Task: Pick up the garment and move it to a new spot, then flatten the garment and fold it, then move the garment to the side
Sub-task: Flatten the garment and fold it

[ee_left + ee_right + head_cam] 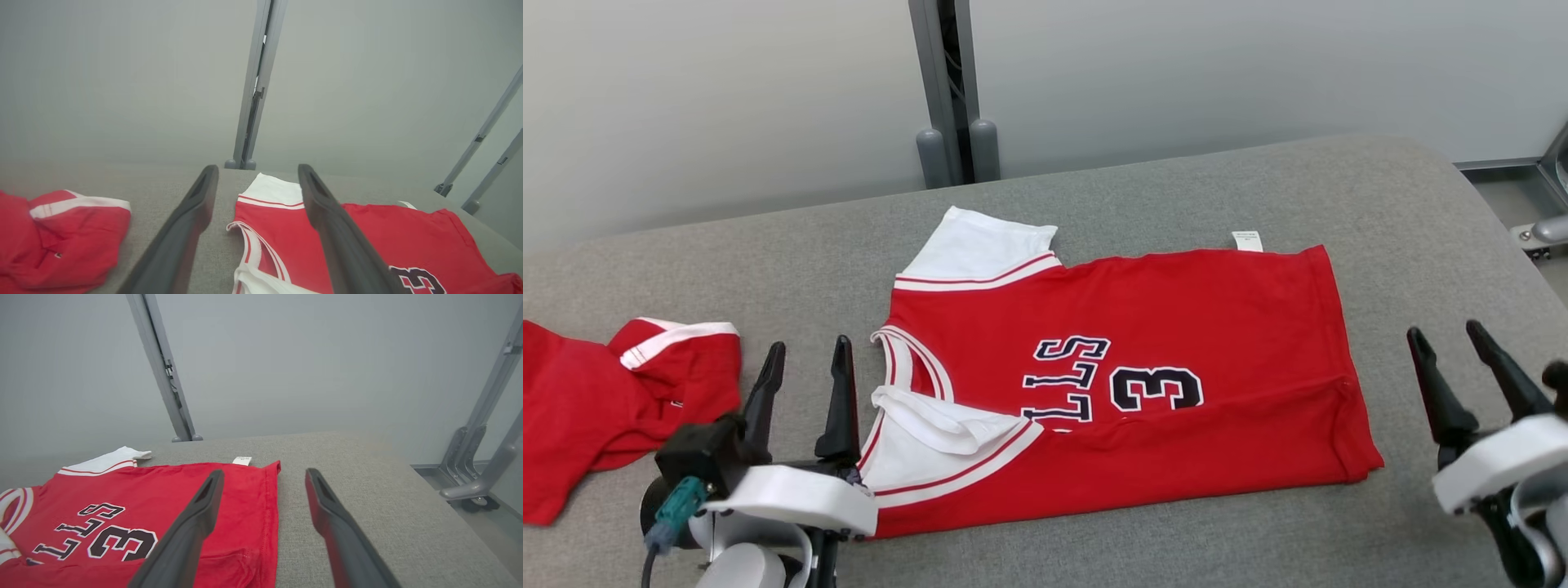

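On the grey table [1421,212] I see the red jersey [1176,318] spread flat mid-surface, its near long edge folded over once. More folds and the shift aside remain, I judge. My left gripper [807,349] and right gripper [1444,331] both stand released, empty

Soft, even light; faint shadow under the garment [1176,310]; wrist views hazy, edges bowed.
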Motion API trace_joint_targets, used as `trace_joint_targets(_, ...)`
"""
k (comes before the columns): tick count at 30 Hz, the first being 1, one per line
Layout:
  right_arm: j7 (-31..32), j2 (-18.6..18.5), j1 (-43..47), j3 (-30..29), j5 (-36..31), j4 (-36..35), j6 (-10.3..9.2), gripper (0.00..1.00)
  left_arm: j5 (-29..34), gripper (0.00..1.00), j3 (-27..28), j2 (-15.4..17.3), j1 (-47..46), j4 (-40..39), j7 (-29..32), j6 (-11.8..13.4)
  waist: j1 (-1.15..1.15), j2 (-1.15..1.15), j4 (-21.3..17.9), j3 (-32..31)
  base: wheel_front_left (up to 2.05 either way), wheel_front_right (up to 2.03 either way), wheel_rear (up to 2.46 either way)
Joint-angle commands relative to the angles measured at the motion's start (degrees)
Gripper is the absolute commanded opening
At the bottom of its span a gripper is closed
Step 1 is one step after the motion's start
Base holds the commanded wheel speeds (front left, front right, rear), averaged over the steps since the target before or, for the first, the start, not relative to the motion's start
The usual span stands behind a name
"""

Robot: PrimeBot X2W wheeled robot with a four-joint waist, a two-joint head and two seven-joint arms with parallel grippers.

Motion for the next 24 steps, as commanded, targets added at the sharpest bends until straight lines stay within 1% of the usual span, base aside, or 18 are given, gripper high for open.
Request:
trace_joint_targets(1, -0.04, 1.99, 3.70, -3.39, -4.20, -2.28, 0.02, 1.00, 3.46, 1.00, 1.63, -0.63, 1.45, -1.58, -0.25, -0.51, 0.00, 0.00, 0.21, -0.42, 0.00, 0.00, 0.00)
trace_joint_targets(3, -0.04, 5.43, 7.54, -9.22, -9.94, -6.83, 0.03, 1.00, 7.42, 1.00, 3.65, -2.88, 4.58, -3.19, -0.24, -1.32, 0.00, 0.00, 0.43, -0.95, 0.00, 0.00, 0.00)
trace_joint_targets(6, -0.05, 10.31, 13.12, -15.79, -16.70, -12.51, 0.02, 1.00, 13.65, 1.00, 7.13, -5.43, 7.70, -5.34, -0.26, -2.95, 0.00, 0.00, 0.81, -1.72, 0.00, 0.00, 0.00)
trace_joint_targets(8, -0.06, 13.25, 16.08, -18.77, -20.09, -15.10, 0.02, 1.00, 16.42, 1.00, 9.11, -7.66, 10.34, -5.64, -0.26, -4.11, 0.00, 0.00, 1.06, -1.97, 0.00, 0.00, 0.00)
trace_joint_targets(10, -0.07, 15.57, 18.09, -21.08, -22.47, -16.48, 0.02, 1.00, 19.58, 1.00, 10.39, -8.78, 11.88, -5.48, -0.26, -5.34, 0.00, 0.00, 1.25, -2.18, 0.00, 0.00, 0.00)
trace_joint_targets(12, -0.07, 17.15, 19.56, -22.00, -24.35, -16.97, 0.02, 1.00, 21.65, 1.00, 11.22, -9.78, 13.05, -5.06, -0.26, -6.27, 0.00, 0.00, 1.42, -2.39, 0.00, 0.00, 0.00)
trace_joint_targets(16, -0.07, 18.66, 20.93, -22.44, -26.38, -17.02, 0.02, 1.00, 22.99, 1.00, 12.97, -11.03, 14.14, -3.90, -0.27, -7.60, 0.00, 0.00, 1.62, -2.62, 0.00, 0.00, 0.00)
trace_joint_targets(20, -0.08, 19.04, 20.69, -22.77, -26.95, -16.66, 0.02, 1.00, 23.74, 1.00, 14.00, -11.46, 13.60, -3.17, -0.27, -8.42, 0.00, 0.00, 1.71, -2.60, 0.00, 0.00, 0.00)
trace_joint_targets(24, -0.08, 19.37, 20.43, -23.57, -26.12, -15.30, 0.02, 1.00, 22.86, 1.00, 13.14, -11.56, 13.35, -0.88, -0.27, -8.43, 0.00, 0.00, 1.66, -2.64, 0.00, 0.00, 0.00)
